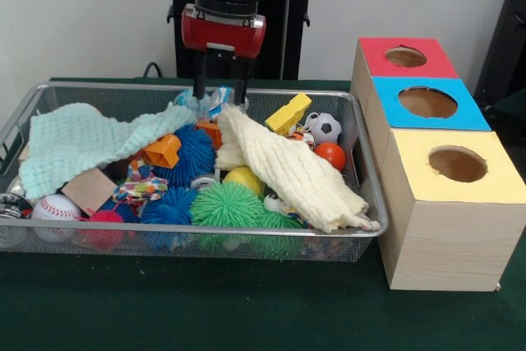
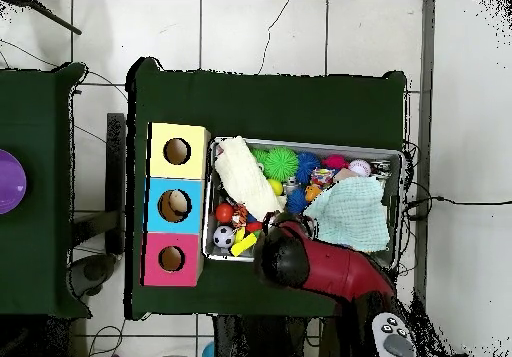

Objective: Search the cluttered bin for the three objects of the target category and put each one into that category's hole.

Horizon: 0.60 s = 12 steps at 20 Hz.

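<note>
Green cloth covers the table (image 1: 205, 310), and on it a wire bin (image 1: 366, 195) sits left of centre in the front view, with three wooden boxes (image 1: 448, 228) just beside its right end. Their tops are red (image 1: 407, 57), blue (image 1: 427, 103) and yellow (image 1: 457, 164), each with a round hole, lined up so a short carry from the bin would reach any of them.

The gripper (image 1: 221, 90) hangs at the upper middle of the frame, over the bin's back rim, its two black fingers (image 1: 200, 80) parted with nothing between them, tips just above a crinkly blue-and-white wrapper (image 1: 215, 103).

Nothing tells which category is wanted (balls seem a fair guess). The baseball (image 1: 54, 207) lies at lower left, the soccer ball (image 1: 326, 127) and orange ball (image 1: 330, 155) at upper right, touching or nearly so, and a yellow ball (image 1: 243, 178) peeks from under the cream cloth (image 1: 288, 172). Round things have no long axis to speak of.

That cream cloth runs diagonally from upper middle to lower right; a mint cloth (image 1: 78, 141) drapes the upper left. Both probably hide more. Spiky green (image 1: 228, 205) and blue (image 1: 196, 154) balls fill the middle.
</note>
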### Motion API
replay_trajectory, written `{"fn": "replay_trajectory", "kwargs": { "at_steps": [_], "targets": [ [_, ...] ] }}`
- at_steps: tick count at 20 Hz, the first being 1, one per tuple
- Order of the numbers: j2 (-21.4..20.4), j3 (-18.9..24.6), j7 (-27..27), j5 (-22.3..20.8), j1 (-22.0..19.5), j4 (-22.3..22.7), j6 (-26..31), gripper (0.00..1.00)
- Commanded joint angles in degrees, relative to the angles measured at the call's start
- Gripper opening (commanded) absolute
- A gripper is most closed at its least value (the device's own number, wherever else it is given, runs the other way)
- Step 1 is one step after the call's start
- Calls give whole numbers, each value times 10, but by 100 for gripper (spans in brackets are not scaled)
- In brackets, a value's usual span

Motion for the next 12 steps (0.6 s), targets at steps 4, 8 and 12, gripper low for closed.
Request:
{"fn": "replay_trajectory", "kwargs": {
  "at_steps": [4,8,12],
  "targets": [
    [23,12,94,-10,11,7,-39,100],
    [2,17,86,-15,5,25,-27,100],
    [-7,23,81,-25,-5,45,-33,100]
  ]
}}
